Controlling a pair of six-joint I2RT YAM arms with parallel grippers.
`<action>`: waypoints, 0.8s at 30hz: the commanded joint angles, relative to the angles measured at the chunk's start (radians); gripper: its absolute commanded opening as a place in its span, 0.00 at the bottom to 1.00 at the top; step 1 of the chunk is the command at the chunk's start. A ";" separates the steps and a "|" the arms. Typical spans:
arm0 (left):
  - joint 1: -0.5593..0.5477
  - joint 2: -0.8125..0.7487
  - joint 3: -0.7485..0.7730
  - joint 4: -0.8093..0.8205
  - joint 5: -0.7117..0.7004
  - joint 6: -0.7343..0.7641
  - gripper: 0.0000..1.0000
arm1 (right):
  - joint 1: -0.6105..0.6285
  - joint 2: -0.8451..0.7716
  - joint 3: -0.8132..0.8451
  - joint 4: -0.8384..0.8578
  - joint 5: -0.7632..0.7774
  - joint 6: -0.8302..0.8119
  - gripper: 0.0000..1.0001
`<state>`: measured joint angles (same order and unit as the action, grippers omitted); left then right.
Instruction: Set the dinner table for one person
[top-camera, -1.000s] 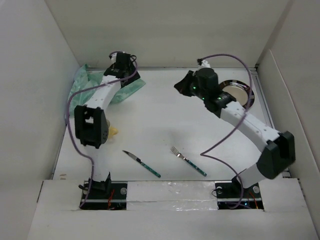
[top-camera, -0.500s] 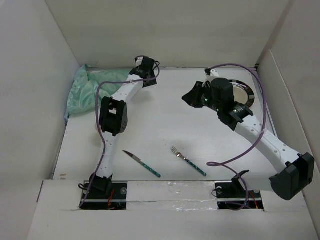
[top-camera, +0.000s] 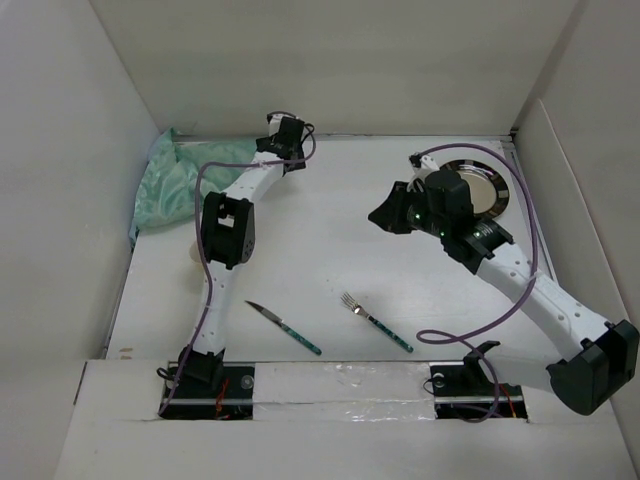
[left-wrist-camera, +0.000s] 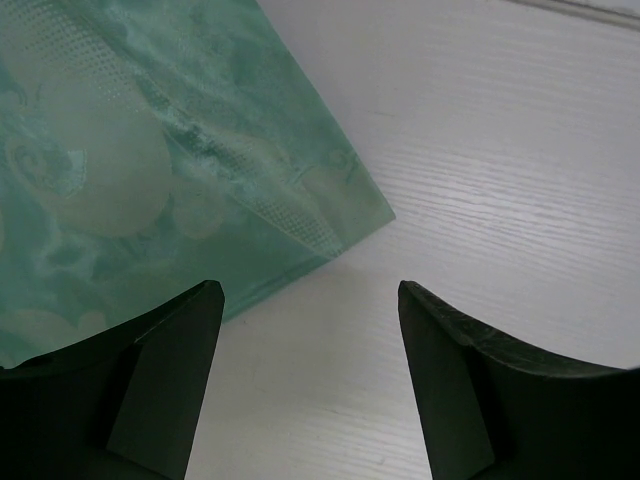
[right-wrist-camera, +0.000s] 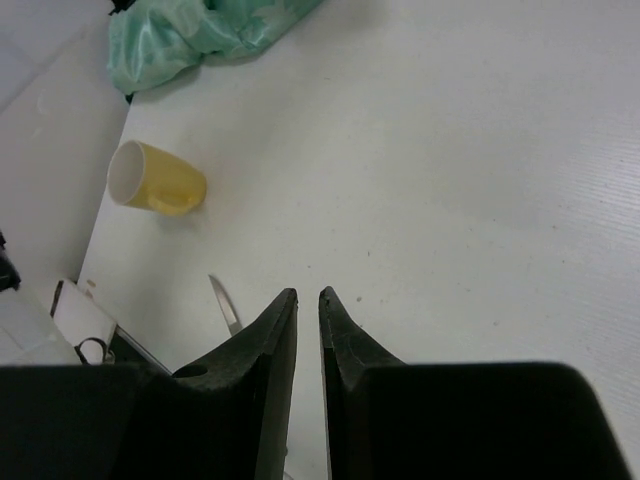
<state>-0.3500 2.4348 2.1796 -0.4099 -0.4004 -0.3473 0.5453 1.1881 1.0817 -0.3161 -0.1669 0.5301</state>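
The dinner table is a white tabletop with white walls round it. A mint-green cloth lies bunched at its far left. My left gripper is at the back; in the left wrist view it is open and empty over bare table, a cloth corner just beyond its left finger. My right gripper hovers mid-table; its jaws are shut on nothing. A shiny metal plate lies at the far right. A knife and a fork lie near the front.
A yellow cup stands upright near the left wall; in the top view my left arm mostly hides it. The knife's blade shows left of my right fingers. Purple cables loop off both arms.
My left arm has swung right along the back wall. The cloth that reached under it a second ago now sits further left. My right arm has pulled back.
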 joint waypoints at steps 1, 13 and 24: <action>0.014 0.035 0.048 0.020 0.028 0.045 0.68 | 0.008 -0.030 0.038 -0.012 -0.023 -0.013 0.20; 0.048 0.130 0.077 -0.013 0.126 0.068 0.22 | 0.008 -0.035 0.105 -0.023 -0.043 -0.001 0.21; -0.114 0.030 -0.009 0.057 0.222 0.131 0.00 | -0.070 -0.002 0.121 -0.006 -0.008 -0.007 0.22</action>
<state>-0.3592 2.5374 2.2082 -0.3626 -0.2874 -0.2401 0.4934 1.1866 1.1854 -0.3477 -0.1951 0.5301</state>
